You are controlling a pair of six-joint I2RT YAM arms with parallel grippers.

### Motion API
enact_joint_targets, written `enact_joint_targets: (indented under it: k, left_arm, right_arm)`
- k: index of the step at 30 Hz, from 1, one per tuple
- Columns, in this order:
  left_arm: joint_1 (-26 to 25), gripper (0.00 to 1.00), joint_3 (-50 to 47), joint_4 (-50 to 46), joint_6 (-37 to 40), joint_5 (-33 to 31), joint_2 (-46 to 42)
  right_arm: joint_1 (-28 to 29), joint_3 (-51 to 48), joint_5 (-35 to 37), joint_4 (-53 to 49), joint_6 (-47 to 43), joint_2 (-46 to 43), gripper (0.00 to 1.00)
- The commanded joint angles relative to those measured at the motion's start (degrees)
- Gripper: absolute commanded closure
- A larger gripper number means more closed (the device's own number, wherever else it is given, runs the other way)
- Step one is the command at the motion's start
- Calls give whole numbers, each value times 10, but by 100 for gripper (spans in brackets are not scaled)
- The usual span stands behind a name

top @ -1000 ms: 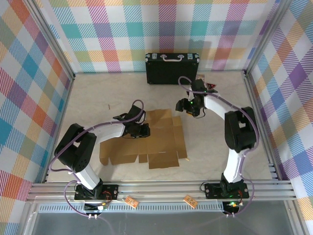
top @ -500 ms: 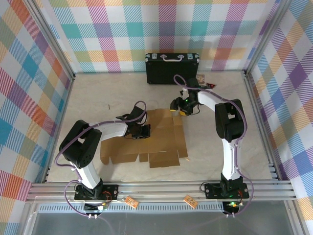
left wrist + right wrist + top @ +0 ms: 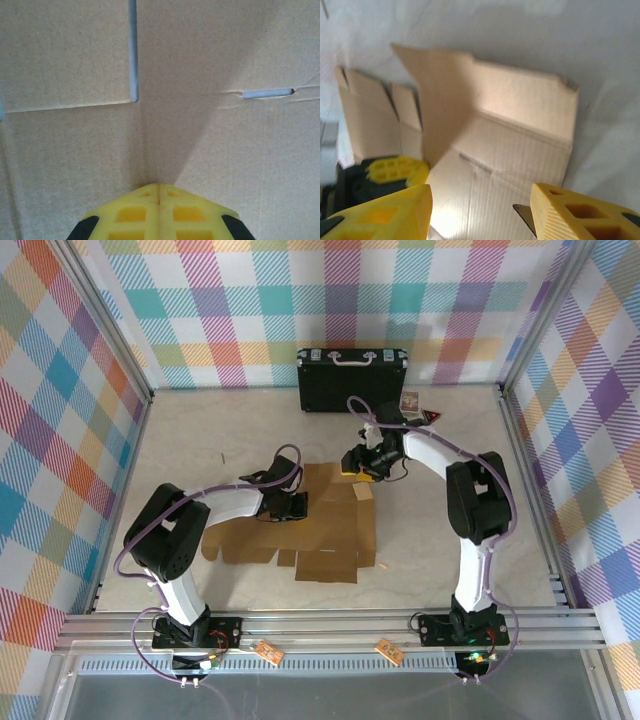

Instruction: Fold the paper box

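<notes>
Paper box lies mostly flat at the middle of the table, far-right flaps tilted up; left pincer clenched on nothing, tips down on the sheet near its middle; right pincer released, jaws spread beside the raised flaps.

Left arm extended forward and inward, wrist low; left gripper closed, fingertips meeting. Right arm bent inward; right gripper fingers standing apart.
</notes>
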Motion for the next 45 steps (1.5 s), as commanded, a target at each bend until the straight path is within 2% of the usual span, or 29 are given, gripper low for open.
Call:
enact_joint_targets:
  k: [1,6,10,15,21,26,31,39,43,45]
  left_arm:
    - [-2,100,-16,-57,-4,-46,41]
    - [-2,100,-17,-56,-5,-46,40]
    - [-2,100,-18,-58,-5,-53,39]
    - [-2,100,-19,-57,-6,-52,40]
    - [-2,100,-21,-57,-8,-55,40]
    - [-2,100,-22,-56,-10,-53,43]
    - [-1,100,-22,-56,-14,-59,40]
    - [0,100,-23,-52,-18,-57,40]
    - [-1,100,-21,-52,-19,-57,40]
    - [0,100,-21,-53,-19,-62,40]
  right_arm:
    - [5,-44,-23,-6,-15,-35,45]
    - [5,-78,-13,1,-18,-51,46]
    - [7,-113,-33,10,-15,-58,47]
    - [7,-145,-9,3,-14,-65,48]
    - [10,-187,-29,19,8,-87,52]
    - [11,-216,-37,46,14,-139,48]
    - [11,-200,-17,8,13,-190,42]
    - [12,-244,-64,34,14,-204,47]
    - [11,-258,0,46,8,-195,48]
    - [0,-272,43,73,26,-218,44]
